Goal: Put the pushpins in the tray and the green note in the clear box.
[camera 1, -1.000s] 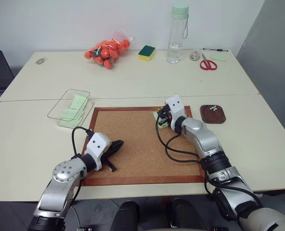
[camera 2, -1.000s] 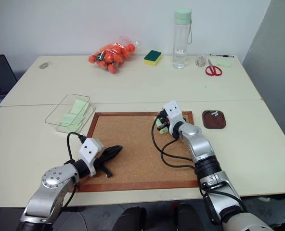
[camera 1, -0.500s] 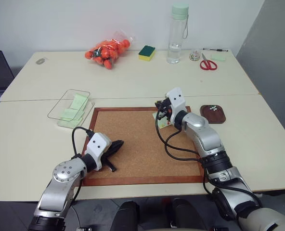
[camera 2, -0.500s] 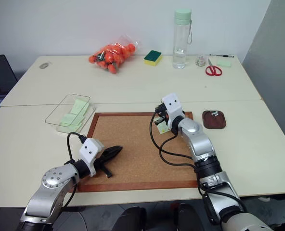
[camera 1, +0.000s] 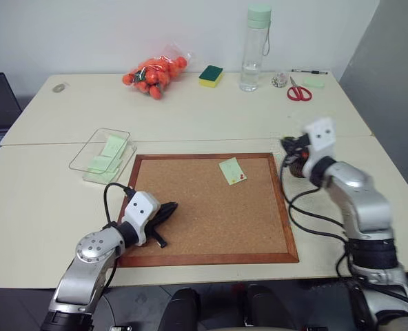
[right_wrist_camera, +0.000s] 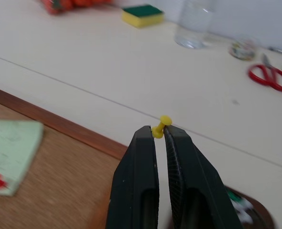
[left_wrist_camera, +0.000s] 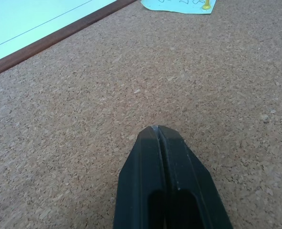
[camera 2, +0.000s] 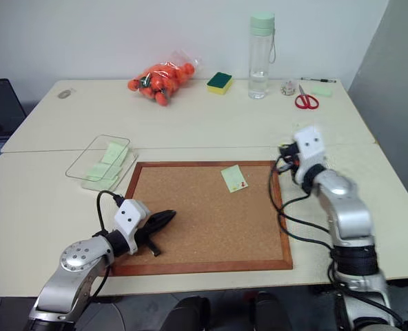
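Right gripper (right_wrist_camera: 159, 132) swung from cork board (camera 1: 190, 214) toward tray (right_wrist_camera: 255, 210), gripping yellow pushpin (right_wrist_camera: 161, 126).

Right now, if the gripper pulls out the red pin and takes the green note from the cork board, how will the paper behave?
The green note looks very thin, so it will probably be floppy and light. It lies flat on the cork board, so its edge may be hard to catch. A red and a yellow pushpin hold it, so pulling first may tear it.
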